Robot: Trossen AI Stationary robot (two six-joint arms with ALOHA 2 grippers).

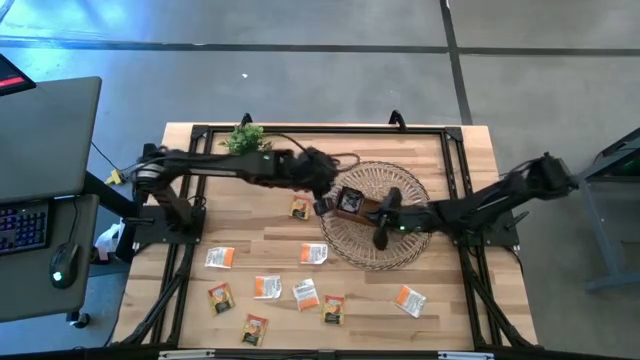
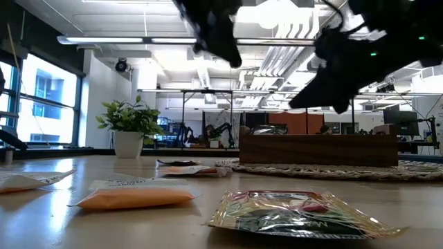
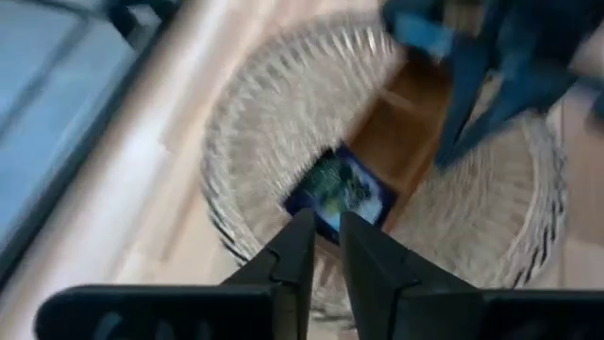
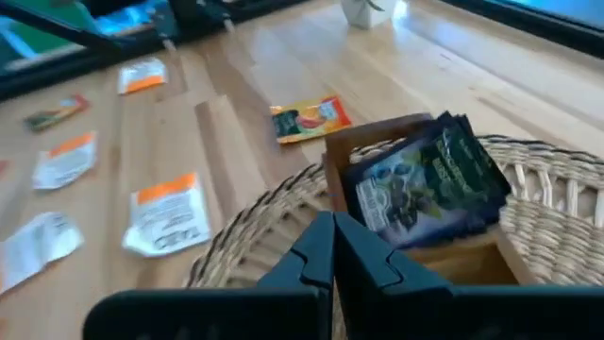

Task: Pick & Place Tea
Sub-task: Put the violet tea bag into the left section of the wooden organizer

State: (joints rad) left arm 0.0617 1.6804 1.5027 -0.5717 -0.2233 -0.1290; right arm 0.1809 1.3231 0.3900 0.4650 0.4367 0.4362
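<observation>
No writing on the packets is readable. Small flat square white-and-orange tea packets (image 1: 219, 258) lie scattered on the pale wooden table (image 1: 440, 310). The left gripper (image 1: 322, 203) hovers with fingers (image 3: 294, 255) slightly apart, holding nothing, above dark glossy tea packets (image 4: 429, 184) resting in the brown wooden tray (image 1: 362, 208) on the round wicker basket (image 1: 400, 250). The right gripper (image 1: 381, 240), fingers together and empty, hangs over the basket.
</observation>
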